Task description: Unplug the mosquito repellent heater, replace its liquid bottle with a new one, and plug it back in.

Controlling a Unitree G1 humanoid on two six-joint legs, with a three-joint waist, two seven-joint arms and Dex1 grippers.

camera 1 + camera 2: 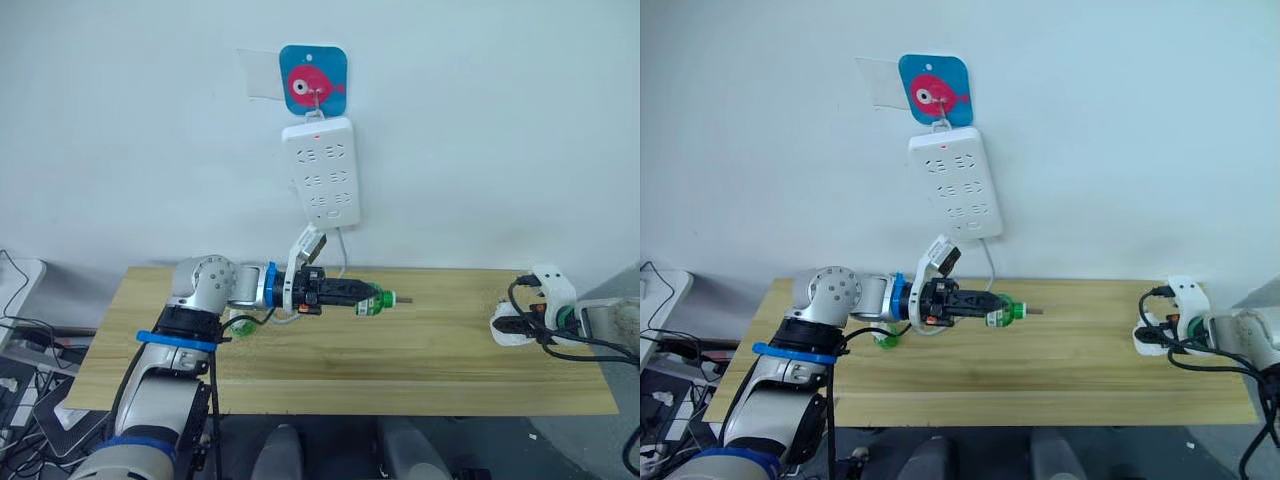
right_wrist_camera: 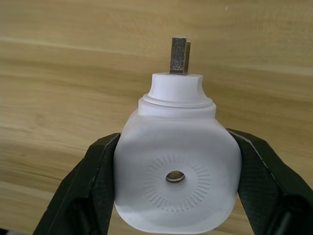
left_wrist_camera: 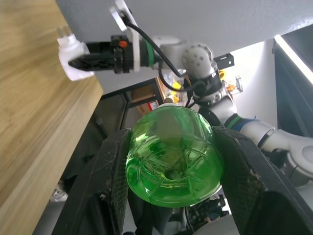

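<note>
The left gripper [image 1: 362, 297] clamps a clear green liquid bottle [image 1: 373, 300], ribbed at its rounded base, lying horizontal above the wooden table [image 1: 400, 350] with its thin wick aimed at the robot's right. The right gripper [image 2: 178, 196] squeezes the mosquito repellent heater [image 2: 178, 181], smooth white plastic with a round vent hole ringed by fine slots, over the table's right end, metal prongs facing away from the wrist. A white power strip [image 1: 322, 172] hangs on the wall.

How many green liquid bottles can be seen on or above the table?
2. One green bottle is held in the left gripper above the table's middle. A second green bottle lies on the wooden table beside the left arm, partly hidden. Others may be hidden.
</note>
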